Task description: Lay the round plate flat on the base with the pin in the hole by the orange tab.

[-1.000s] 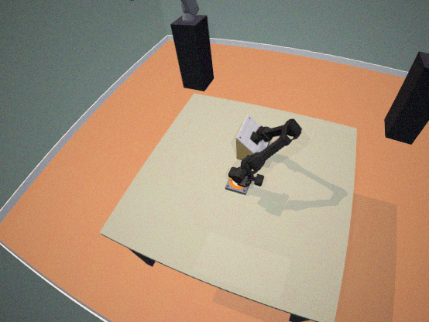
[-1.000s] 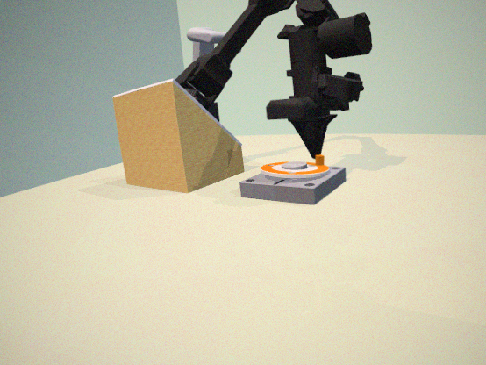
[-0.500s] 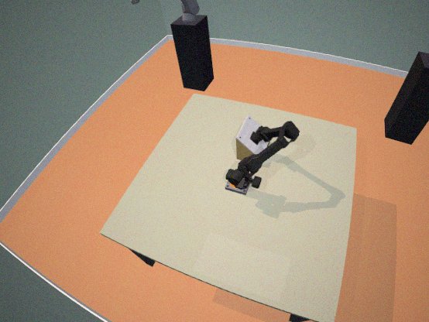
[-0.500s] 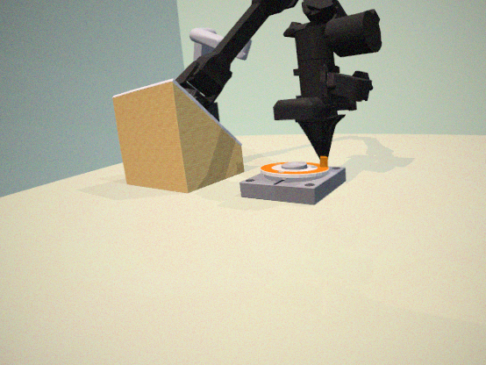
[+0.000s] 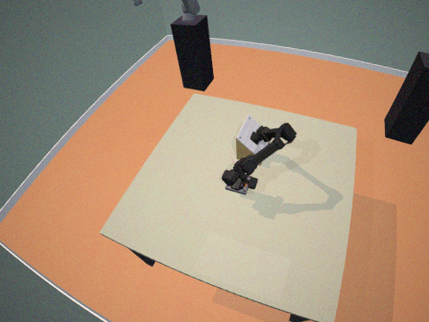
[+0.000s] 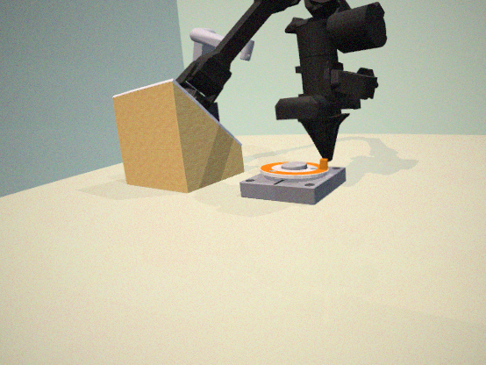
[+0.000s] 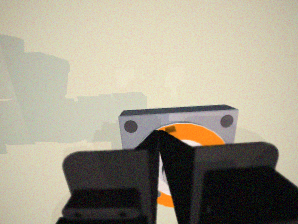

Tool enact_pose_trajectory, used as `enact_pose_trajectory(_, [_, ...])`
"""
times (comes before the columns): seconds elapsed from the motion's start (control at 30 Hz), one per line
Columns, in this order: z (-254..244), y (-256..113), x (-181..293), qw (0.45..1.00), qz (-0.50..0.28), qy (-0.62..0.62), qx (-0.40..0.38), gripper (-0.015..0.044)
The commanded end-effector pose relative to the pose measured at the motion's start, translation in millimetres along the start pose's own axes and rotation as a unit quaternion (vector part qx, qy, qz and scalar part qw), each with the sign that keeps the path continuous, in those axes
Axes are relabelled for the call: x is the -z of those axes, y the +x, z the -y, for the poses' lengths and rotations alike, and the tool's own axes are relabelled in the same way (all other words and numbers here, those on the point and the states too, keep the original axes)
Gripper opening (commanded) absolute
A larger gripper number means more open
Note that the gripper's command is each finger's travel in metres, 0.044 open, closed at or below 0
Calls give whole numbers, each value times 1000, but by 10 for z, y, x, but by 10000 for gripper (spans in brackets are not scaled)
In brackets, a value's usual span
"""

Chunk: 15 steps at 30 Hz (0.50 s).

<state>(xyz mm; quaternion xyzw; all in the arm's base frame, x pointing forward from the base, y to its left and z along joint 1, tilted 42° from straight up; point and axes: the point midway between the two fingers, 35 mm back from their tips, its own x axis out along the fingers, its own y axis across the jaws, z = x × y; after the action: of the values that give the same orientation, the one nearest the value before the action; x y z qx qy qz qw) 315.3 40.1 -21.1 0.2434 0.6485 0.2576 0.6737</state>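
Observation:
The round plate, an orange and white ring, sits around the grey post on the square grey base. Its orange tab stands upright near the plate's edge. My gripper is shut and empty. Its tips are right beside the tab, in the exterior view just behind and right of it; I cannot tell whether they touch. The pin is not visible, and the fingers hide part of the plate in the wrist view. Whether the plate lies fully flat is unclear.
The arm's wooden wedge mount stands close to the base on the pale table. Dark round marks sit at the base's corners. Black pedestals stand beyond the table.

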Motion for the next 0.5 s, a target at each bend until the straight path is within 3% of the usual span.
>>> enact_pose_trajectory(0.0, [62, 15, -10, 1000, -3, 0, 2, 0])
enact_pose_trajectory(0.47, [216, 3, -41, 1000, -3, 0, 2, 0])
